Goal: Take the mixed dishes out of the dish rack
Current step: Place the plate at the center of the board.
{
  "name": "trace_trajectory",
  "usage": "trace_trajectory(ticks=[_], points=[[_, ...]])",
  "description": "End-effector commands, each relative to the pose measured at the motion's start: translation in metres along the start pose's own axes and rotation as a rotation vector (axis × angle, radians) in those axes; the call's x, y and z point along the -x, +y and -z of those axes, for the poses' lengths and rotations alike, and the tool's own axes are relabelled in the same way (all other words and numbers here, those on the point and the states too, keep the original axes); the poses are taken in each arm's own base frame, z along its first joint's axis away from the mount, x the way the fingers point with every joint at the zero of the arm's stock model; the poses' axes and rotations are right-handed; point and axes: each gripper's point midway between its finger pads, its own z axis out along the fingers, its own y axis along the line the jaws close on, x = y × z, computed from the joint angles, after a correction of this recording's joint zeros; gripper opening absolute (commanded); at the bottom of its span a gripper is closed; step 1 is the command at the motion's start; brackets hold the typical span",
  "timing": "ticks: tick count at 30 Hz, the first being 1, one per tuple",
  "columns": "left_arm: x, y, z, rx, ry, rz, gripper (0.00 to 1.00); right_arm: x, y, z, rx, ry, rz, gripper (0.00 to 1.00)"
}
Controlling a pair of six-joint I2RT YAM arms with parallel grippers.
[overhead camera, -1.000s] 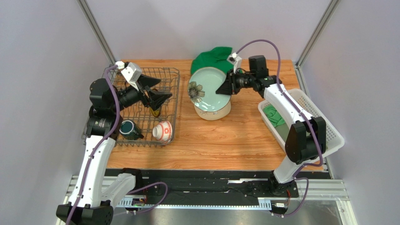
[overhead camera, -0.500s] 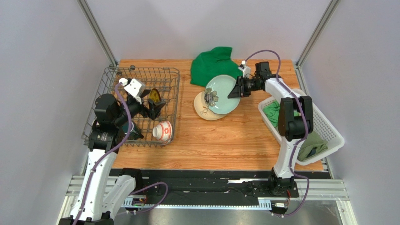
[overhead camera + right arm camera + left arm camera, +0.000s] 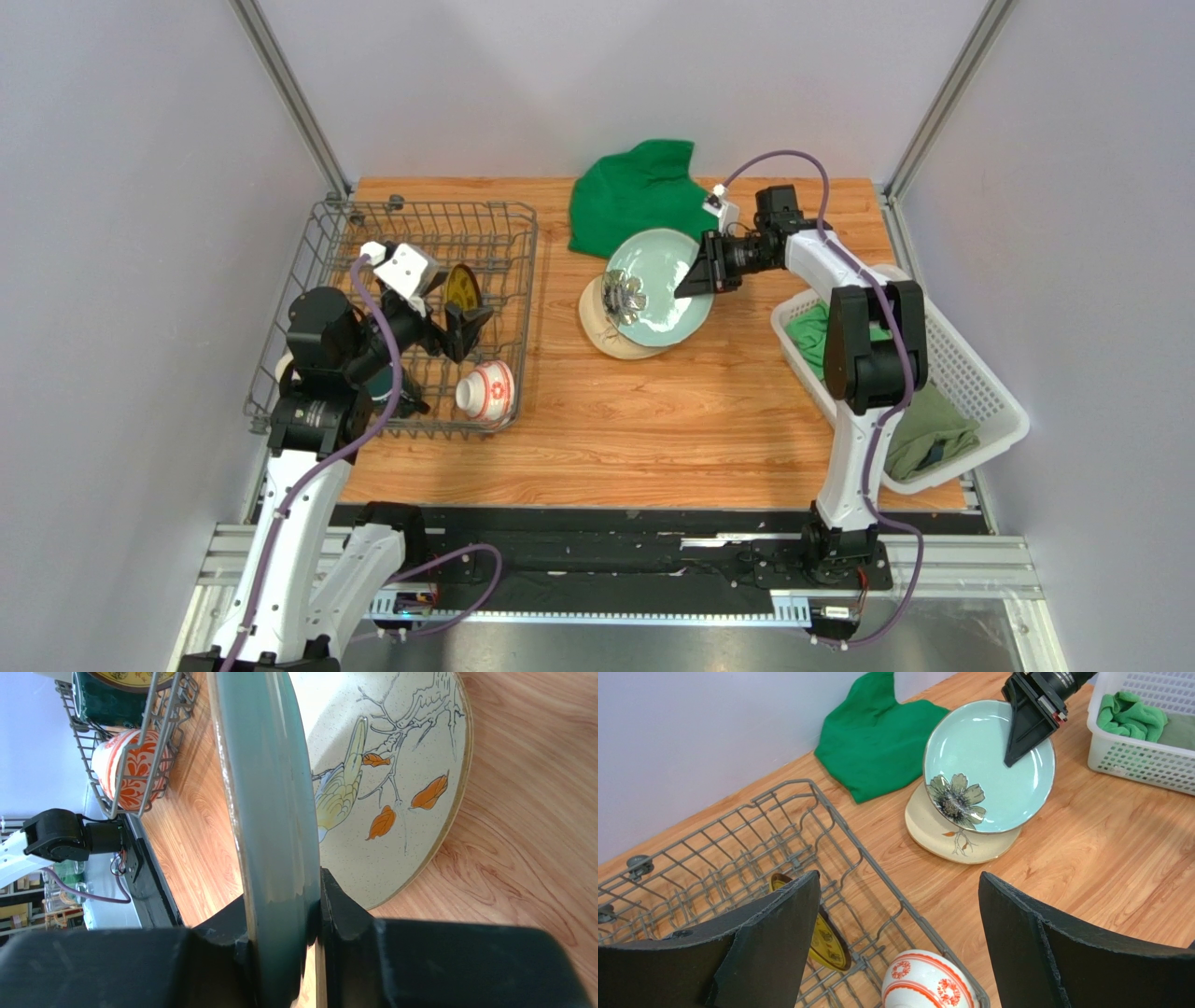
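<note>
Right gripper (image 3: pixel 697 270) clamping tilted pale green plate (image 3: pixel 659 304), arm outstretched

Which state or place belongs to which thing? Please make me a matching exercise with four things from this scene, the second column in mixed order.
Things:
1. pale green plate
2. cream plate
3. red-and-white bowl
4. green cloth

States or places:
A. inside the dish rack
B. lying flat, partly under another plate
C. tilted, gripped at its rim by the right gripper
D. crumpled, beyond both plates

Pairs: 1-C, 2-B, 3-A, 4-D.
</note>
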Motion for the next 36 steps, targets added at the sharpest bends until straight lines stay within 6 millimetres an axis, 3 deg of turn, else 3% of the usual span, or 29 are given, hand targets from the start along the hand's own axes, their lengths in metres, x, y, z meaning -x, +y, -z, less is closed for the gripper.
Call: trace_trajectory(ticks=[1, 18, 27, 36], points=[[0.005, 0.003, -0.003, -0.002, -0.031, -0.049, 0.90, 0.020, 0.025, -0.001, 0.106, -0.031, 0.089, 0.00], [0.003, 0.000, -0.005, -0.019, -0.040, -0.058, 0.90, 0.008, 0.012, -0.020, 0.103, 0.033, 0.049, 0.04], [0.001, 0.002, -0.008, -0.021, -0.036, -0.064, 0.90, 0.014, -0.005, -0.030, 0.089, 0.059, 0.021, 0.18], [-0.002, 0.003, -0.012, -0.029, -0.034, -0.057, 0.90, 0.012, -0.012, -0.029, 0.041, 0.073, 0.040, 0.38]])
